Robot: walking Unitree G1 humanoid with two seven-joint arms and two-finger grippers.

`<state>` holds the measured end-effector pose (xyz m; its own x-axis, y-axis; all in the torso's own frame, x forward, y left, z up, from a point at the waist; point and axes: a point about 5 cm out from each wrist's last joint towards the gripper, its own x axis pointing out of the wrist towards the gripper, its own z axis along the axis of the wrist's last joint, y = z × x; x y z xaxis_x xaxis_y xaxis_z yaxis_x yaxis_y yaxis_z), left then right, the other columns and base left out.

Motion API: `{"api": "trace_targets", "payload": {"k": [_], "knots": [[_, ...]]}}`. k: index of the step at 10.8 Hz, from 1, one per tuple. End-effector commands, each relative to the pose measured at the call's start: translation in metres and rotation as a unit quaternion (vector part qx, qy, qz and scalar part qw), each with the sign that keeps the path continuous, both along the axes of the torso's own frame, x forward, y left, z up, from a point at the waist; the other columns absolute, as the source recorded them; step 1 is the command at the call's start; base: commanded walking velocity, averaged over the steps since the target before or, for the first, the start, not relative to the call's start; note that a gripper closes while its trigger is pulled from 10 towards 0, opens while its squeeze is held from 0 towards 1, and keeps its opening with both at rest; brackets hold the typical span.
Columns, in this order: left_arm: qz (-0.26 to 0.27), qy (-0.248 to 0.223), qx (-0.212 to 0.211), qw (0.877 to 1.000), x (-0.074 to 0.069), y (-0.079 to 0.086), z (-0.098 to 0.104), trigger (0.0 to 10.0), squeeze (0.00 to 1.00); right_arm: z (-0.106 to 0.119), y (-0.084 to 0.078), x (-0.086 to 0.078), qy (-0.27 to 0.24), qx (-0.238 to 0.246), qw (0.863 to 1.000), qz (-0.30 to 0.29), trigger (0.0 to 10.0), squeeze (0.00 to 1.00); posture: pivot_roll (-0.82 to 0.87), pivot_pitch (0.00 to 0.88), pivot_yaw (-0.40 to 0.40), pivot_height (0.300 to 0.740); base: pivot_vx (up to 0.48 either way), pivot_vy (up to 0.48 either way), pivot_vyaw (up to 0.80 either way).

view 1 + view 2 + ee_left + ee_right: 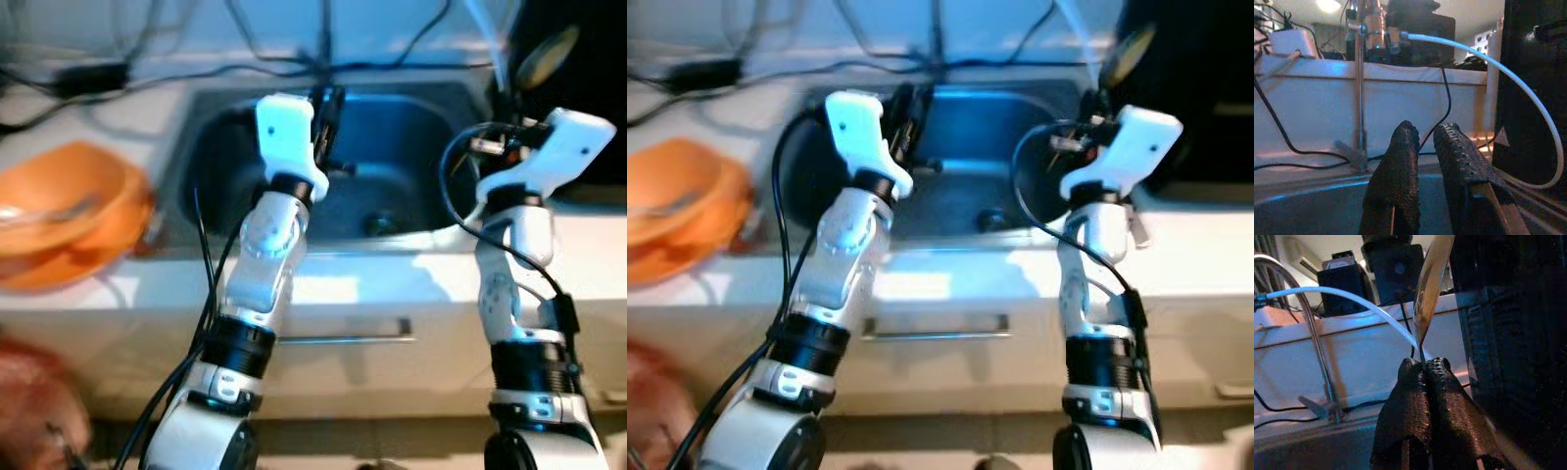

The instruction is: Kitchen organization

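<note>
A steel sink (411,127) is set in a pale counter, an orange bowl (59,211) on its left. Both arms reach up over it.

The left gripper (1422,139) hovers with fingers slightly apart.

The right gripper (1422,367) pinches a spoon (1430,289) upright.

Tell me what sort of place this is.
Most likely a home kitchen counter: a stainless steel sink set into a white countertop, a metal tap behind it, and an orange plastic bowl beside the basin.
</note>
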<state>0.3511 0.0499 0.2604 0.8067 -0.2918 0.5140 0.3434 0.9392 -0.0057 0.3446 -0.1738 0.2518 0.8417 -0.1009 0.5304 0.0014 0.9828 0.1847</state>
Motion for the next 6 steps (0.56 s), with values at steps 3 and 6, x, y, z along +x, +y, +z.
{"api": "trace_targets", "payload": {"k": [3,6], "knots": [[0.008,-0.001,-0.002,1.000,0.0003,0.0066,-0.0001,10.0,0.00,0.0013,0.0107,-0.0005,-0.006,-0.006,1.000,0.019,10.0,0.00,0.04,0.146,0.049,0.740,0.000,0.000,0.00],[0.008,0.000,0.001,1.000,0.0000,0.0063,-0.0007,10.0,0.00,-0.0033,0.0118,0.0000,0.005,-0.015,1.000,0.022,10.0,0.00,0.04,0.136,0.049,0.740,0.000,0.000,0.00]]}}
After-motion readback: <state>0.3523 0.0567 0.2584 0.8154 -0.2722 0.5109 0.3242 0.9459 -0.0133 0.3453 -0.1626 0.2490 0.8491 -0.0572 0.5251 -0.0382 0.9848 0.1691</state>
